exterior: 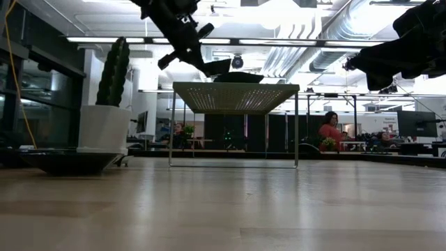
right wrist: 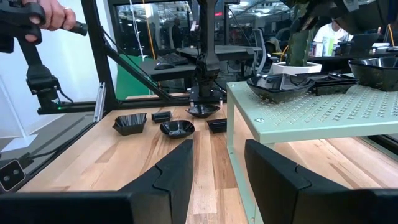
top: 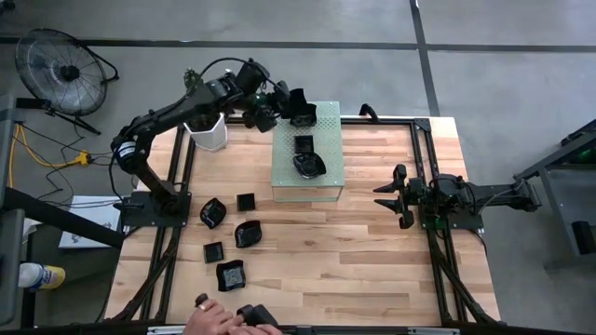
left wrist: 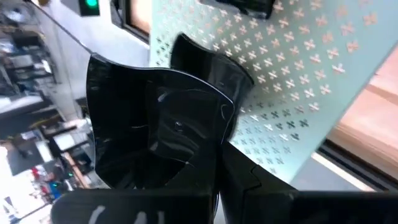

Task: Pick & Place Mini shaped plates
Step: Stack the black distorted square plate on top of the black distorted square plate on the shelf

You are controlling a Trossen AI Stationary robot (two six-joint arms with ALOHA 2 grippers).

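Glossy black square plate (left wrist: 161,124) in left claw (top: 291,104)

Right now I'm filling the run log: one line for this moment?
left gripper: holds black plate over green block's far edge | right gripper: open, waiting at right | three plates on block

Glossy black plates (top: 237,233), pale-green perforated block (top: 321,181)

A grey concrete floor (top: 503,84) with dark seams is seen around the wooden worktop (top: 372,251), a black fan (top: 58,67) standing beyond the left pincer (top: 279,100), under long ceiling lights (exterior: 111,40).
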